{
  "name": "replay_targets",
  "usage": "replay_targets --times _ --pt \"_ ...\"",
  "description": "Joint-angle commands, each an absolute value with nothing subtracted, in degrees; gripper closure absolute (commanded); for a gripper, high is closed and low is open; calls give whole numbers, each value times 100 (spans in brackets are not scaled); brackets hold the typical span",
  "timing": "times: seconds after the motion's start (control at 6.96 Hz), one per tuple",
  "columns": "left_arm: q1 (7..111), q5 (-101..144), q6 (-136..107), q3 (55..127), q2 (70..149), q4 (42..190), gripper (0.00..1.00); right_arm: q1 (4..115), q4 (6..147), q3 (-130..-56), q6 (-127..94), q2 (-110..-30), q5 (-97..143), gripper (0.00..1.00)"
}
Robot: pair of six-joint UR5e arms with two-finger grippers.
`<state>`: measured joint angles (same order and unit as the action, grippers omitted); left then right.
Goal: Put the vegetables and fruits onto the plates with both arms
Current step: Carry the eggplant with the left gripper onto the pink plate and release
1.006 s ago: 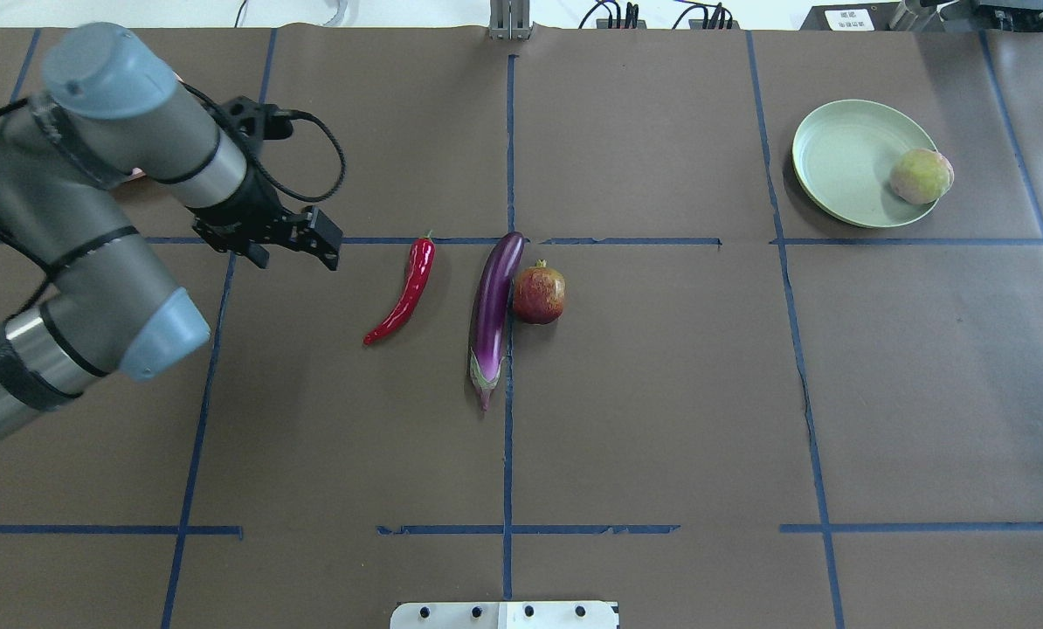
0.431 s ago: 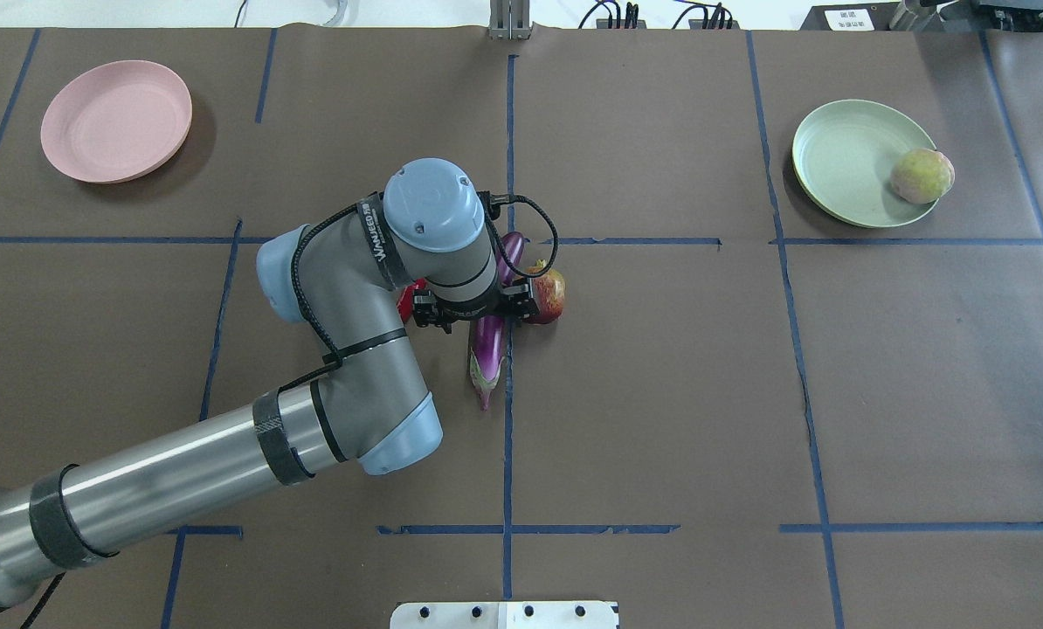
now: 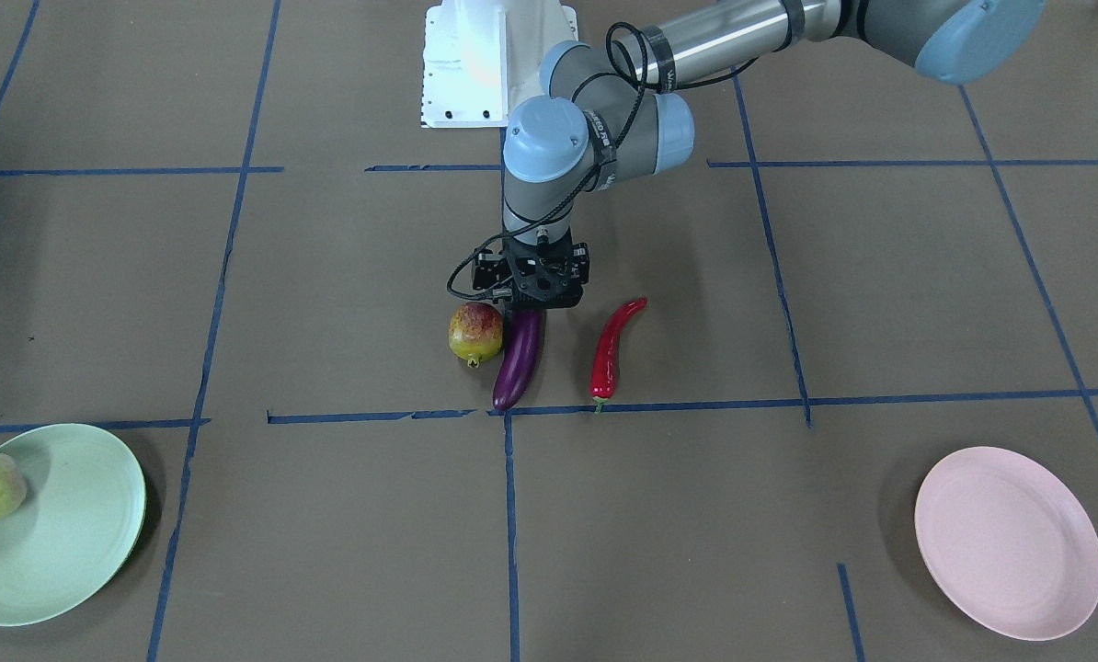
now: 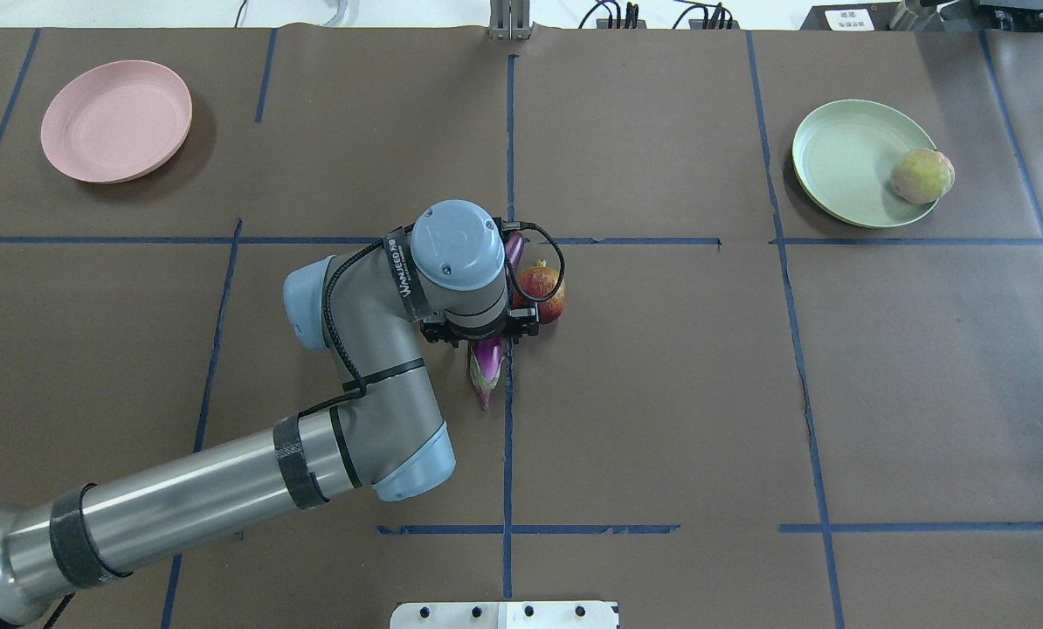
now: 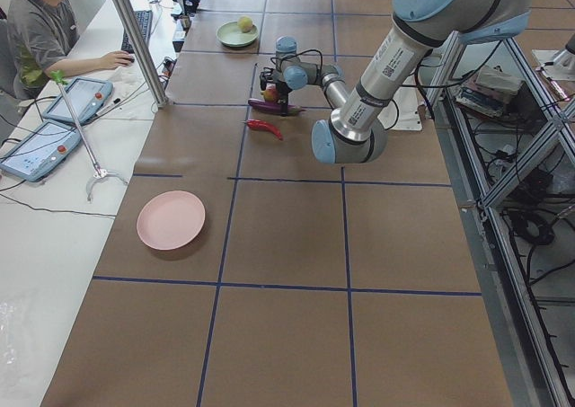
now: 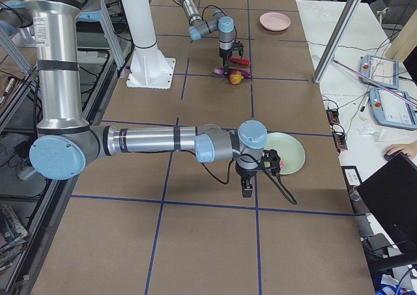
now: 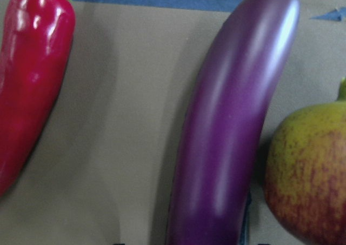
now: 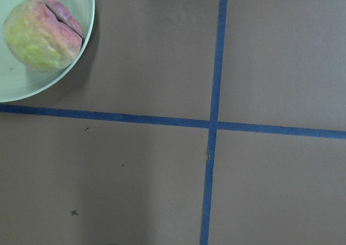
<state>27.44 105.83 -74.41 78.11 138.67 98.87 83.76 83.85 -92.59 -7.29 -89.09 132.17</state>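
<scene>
From overhead, the left arm's blue-capped wrist (image 4: 456,253) hides the curved glossy red chili (image 3: 610,348) and most of the long glossy purple eggplant (image 4: 486,365). The right arm's black hand (image 6: 247,191) shows too small to judge its jaws.

We find the pomegranate (image 3: 475,333) tight against one flank of the eggplant (image 3: 518,360), leaving no gap for a finger there, while bare tabletop (image 3: 563,359) lies open between its other flank and the chili (image 3: 611,349).
</scene>
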Motion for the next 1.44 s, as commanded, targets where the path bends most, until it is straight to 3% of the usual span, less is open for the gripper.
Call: replay_targets --times 0.0,0.29,0.43,0.58,0.72,1.15,1.29 --pt "2751 10521 -7436 7944 13852 9844 97 8376 8385 -9264 -729 -8903 13210 0" --pt "3170 10529 -7523 8661 13695 9234 100 8376 8385 -9264 -729 -8912 13219 0" --pt "3512 10521 -7880 9545 13032 8924 100 8376 8385 -9264 -729 -8912 13219 0" --pt "4064 10547 -7858 9702 12878 8895 98 8376 8385 -9264 -738 -8912 13245 0" --pt "4722 10582 -7770 9451 12815 8868 98 8376 8385 -9272 -738 -8912 13263 0" --pt "6209 10977 -5029 7110 12832 9182 98 8376 8385 -9272 -738 -8912 13263 0" --pt "6449 10978 -4383 6171 12832 9968 98 8376 8385 -9272 -738 -8912 13263 0"
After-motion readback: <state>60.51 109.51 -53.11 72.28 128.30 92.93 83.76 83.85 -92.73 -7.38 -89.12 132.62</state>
